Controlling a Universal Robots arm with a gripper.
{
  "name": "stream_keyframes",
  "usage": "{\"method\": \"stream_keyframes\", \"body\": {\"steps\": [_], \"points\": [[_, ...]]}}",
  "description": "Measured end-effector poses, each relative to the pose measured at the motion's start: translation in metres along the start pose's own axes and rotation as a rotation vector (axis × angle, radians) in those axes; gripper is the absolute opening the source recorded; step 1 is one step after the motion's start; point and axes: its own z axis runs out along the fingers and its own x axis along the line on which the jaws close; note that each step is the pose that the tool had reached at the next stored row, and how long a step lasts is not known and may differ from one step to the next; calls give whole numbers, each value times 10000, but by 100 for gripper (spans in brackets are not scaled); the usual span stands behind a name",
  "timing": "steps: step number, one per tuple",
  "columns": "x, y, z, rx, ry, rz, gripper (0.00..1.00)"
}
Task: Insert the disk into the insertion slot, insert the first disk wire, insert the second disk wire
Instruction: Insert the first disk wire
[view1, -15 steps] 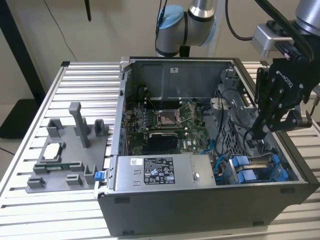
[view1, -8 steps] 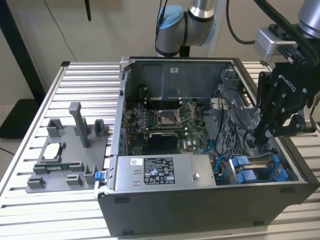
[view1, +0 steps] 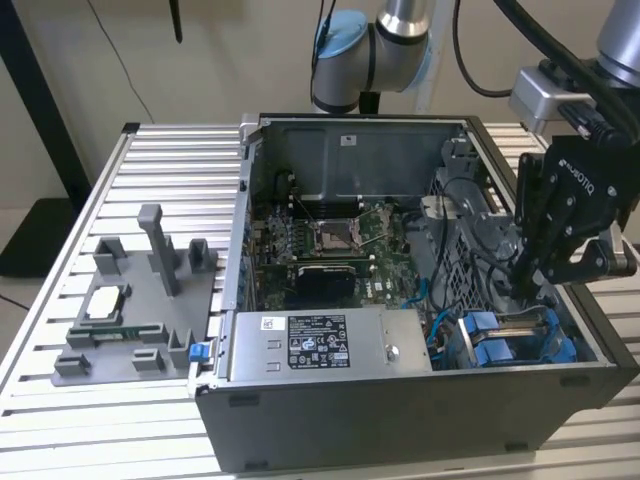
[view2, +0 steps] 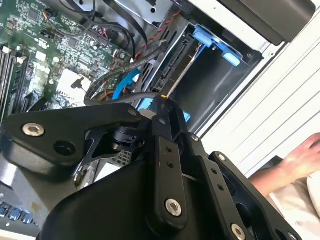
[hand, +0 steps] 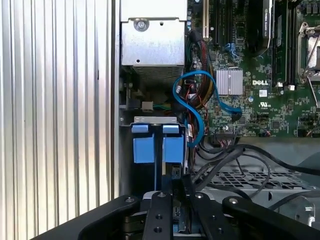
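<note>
While the disk (hand: 144, 147) sits in the insertion slot (hand: 152, 120) at the computer case's (view1: 400, 420) corner by the tabletop's (view1: 180, 180) near edge, on the exterior view's right, the gripper (view1: 527, 285) hangs just above it, fingers (view2: 165, 150) clenched on a black disk wire (view2: 131, 94).

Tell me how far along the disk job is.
Looks done: the disk, in its blue carrier, sits in the insertion slot. In hand: the gripper hangs low over that bay, close to the black cables. Left: the wiring. I can't see a plug seated on the disk, and a blue cable loops beside the bay with its end hidden.
</note>
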Motion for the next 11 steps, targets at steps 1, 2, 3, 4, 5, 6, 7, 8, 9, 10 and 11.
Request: {"method": "stream_keyframes", "body": {"steps": [1,2,3,4,5,6,7,8,9,10,11], "points": [[1,-9,10,0,0,0,0],[0,-21,19,0,-1,2,0],[0,-35,28,0,-1,2,0],[0,-48,36,0,0,2,0],[-1,-64,44,0,0,2,0],[-1,-78,51,0,2,2,0],[-1,-91,58,0,1,1,0],[-2,-107,63,0,1,2,0],[-3,-122,68,0,0,1,0],[-3,-136,73,0,-8,1,0],[-3,-152,80,-1,-22,0,0]]}}
